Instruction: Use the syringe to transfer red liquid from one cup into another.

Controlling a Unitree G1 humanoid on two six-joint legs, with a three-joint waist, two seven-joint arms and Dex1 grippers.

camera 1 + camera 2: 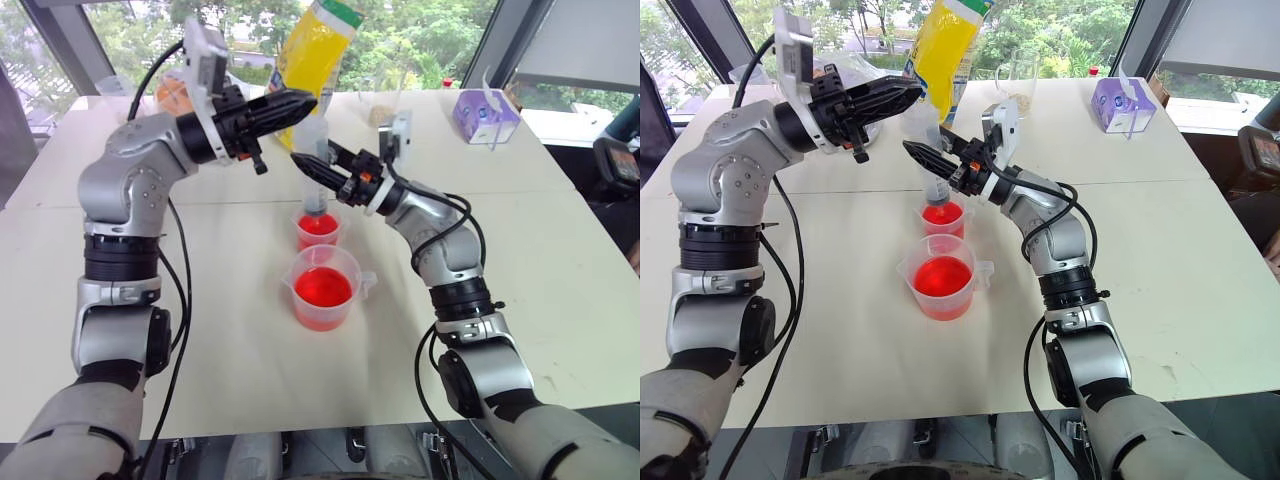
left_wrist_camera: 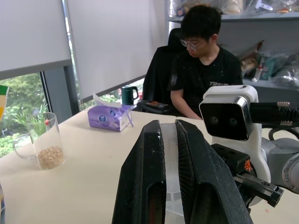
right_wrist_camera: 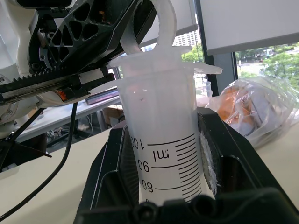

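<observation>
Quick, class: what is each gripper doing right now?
Left gripper: shut on the syringe's plunger.
Right gripper: shut on the syringe barrel, tip down in the smaller cup.

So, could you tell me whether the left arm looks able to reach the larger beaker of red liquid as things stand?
Probably not right away: the left claw is shut on the syringe plunger above the smaller cup. The beaker itself stands uncovered on the table, just nearer the robot.
</observation>
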